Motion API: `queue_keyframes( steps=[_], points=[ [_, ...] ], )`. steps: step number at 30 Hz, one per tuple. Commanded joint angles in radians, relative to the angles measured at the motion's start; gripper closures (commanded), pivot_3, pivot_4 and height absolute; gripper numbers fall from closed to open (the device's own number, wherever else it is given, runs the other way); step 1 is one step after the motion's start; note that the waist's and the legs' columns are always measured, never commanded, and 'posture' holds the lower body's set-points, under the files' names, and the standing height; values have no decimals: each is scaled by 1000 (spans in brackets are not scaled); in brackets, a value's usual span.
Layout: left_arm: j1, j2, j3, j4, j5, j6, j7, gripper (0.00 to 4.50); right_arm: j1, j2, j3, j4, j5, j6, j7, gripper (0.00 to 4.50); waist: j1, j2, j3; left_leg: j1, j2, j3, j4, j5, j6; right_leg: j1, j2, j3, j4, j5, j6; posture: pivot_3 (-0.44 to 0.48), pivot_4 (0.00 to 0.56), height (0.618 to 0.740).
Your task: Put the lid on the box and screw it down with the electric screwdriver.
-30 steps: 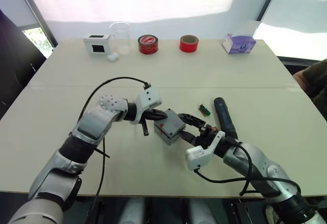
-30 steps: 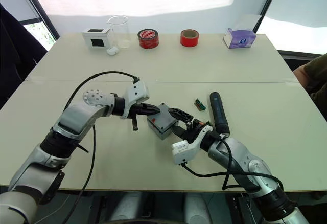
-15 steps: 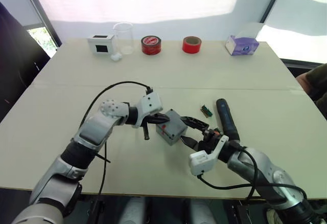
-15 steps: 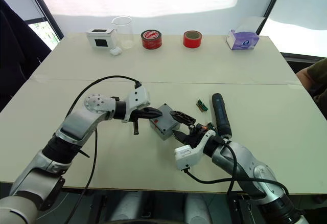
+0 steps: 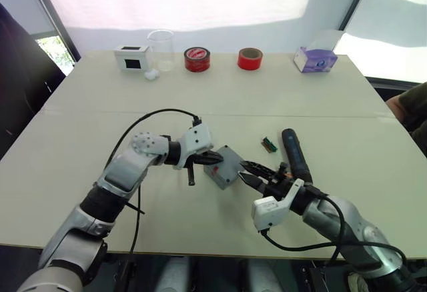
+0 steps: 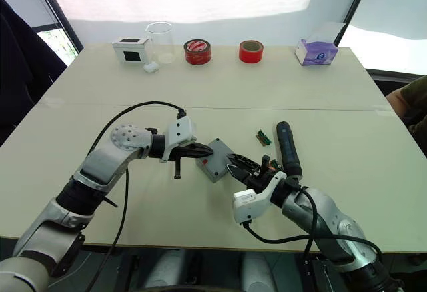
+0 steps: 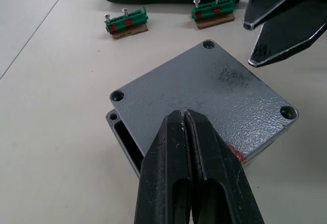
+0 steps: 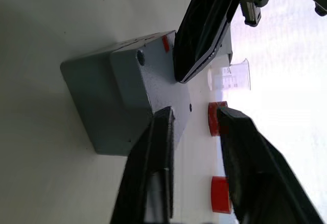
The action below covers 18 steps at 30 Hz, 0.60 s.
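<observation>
The grey box [image 5: 220, 175] sits mid-table with a red mark on its side. The lid [image 7: 214, 81] lies on top of it, shifted a little, so a strip of the box's opening [image 7: 121, 132] shows at one corner. My left gripper [image 7: 184, 112] is shut, and its tips rest on the lid's top. My right gripper [image 5: 245, 172] is at the lid's opposite edge. Its jaws stand a narrow gap apart with nothing between them. The black electric screwdriver [image 5: 293, 153] lies on the table just right of the box.
Two green connector strips [image 7: 126, 22] [image 7: 213, 10] lie between box and screwdriver. Along the far edge stand a white box with a black screen [image 5: 131, 57], a clear beaker [image 5: 160, 50], two red tape rolls [image 5: 197, 58] [image 5: 250, 57] and a purple tissue box [image 5: 313, 59]. A person's arm [image 5: 410, 109] shows at the right edge.
My right gripper's jaws have come from wide open to a narrow gap beside the lid's edge. The left gripper stays shut on the lid's top. The camera shifted slightly.
</observation>
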Motion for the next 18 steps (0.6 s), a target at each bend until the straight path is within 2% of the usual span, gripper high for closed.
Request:
queue_keyframes(
  steps=[1,5,7,13,18],
  points=[
    [42,16,-58,74,59,49,-2,4500,-5,6,-11,-25,29,10,11,4484,0,0,0,0,0,0,0,0,0,0,0,0,0,0,0,0,150,740],
    [37,10,-32,59,35,76,5,4500,-1,1,-22,-25,43,9,14,4484,-1,0,0,0,0,0,0,0,0,0,0,0,0,0,0,0,150,740],
    [23,1,16,54,4,96,19,4500,2,7,-43,-17,105,25,23,4484,-1,0,0,0,0,0,0,0,0,0,0,0,0,0,0,0,150,740],
    [-20,-35,152,20,-124,220,37,4500,50,61,-108,-63,544,266,201,4484,-1,0,1,-1,1,0,0,0,0,-1,0,0,0,0,0,0,150,740],
    [-39,-38,201,-19,-211,328,23,4500,63,58,-108,-94,674,403,278,4484,-1,0,3,-2,1,0,0,0,1,-3,0,0,0,0,0,0,150,740]
  ],
)
